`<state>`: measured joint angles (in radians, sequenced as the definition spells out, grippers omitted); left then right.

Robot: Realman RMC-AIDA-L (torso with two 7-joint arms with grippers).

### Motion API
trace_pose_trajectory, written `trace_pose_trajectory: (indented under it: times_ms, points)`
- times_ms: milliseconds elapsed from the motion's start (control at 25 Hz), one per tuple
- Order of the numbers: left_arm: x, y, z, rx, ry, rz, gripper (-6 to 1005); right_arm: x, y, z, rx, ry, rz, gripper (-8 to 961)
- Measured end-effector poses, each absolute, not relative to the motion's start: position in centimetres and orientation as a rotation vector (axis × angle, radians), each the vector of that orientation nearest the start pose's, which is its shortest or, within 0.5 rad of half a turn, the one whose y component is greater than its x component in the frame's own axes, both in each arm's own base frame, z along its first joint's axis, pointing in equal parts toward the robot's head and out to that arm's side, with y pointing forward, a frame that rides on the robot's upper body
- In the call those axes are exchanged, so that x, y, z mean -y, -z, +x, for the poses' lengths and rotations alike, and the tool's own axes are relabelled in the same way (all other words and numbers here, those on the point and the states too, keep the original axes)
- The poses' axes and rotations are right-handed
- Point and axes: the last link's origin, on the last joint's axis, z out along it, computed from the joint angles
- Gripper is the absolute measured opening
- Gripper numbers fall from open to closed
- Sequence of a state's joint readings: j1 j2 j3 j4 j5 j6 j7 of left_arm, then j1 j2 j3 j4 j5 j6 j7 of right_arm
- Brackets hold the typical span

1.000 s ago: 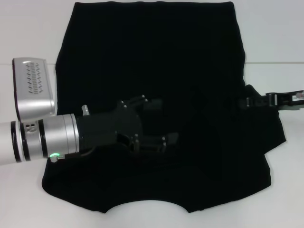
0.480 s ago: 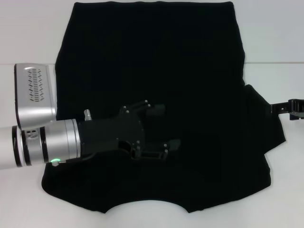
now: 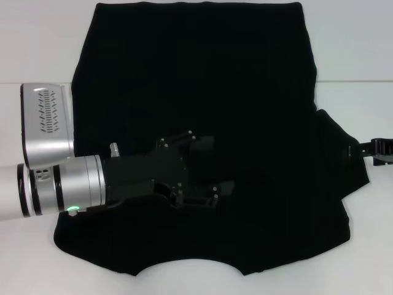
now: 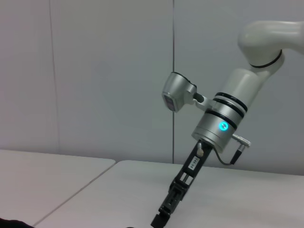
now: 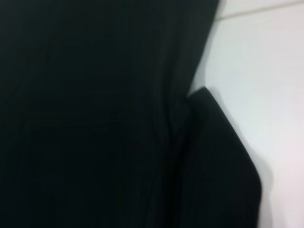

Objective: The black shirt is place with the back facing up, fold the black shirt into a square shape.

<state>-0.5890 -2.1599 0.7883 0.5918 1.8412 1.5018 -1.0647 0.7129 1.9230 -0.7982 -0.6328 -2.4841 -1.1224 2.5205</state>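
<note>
You see the black shirt [image 3: 202, 98] lying flat on the white table [image 3: 356, 49], plain side up, collar edge nearest to the robot and hem at the far end. The left gripper [image 3: 212, 169] is over the near-middle part of the shirt, fingers spread apart w/ one above the other. The right gripper [image 3: 373, 149] is just beside the shirt's right sleeve [image 3: 341, 153], at the frame edge; open or closed, cannot tell. In the left wrist view, the right arm [image 4: 223, 123] points down toward the table.
</note>
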Motion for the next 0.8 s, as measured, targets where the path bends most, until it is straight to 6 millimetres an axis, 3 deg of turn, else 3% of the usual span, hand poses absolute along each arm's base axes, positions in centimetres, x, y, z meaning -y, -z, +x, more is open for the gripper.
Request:
trace_pose_trajectory:
  times_ms: [240, 800]
  points:
    - [-33.6, 4.4, -21.2, 0.195, 0.854, -2.728, 948, -40.9, -5.0, 31.3, -1.617, -0.048, -2.013, 926]
    - [-33.7, 4.3, -21.1, 0.214, 0.865, -2.72, 948, -41.4, -3.5, 30.4, -1.586, -0.043, -2.038, 912]
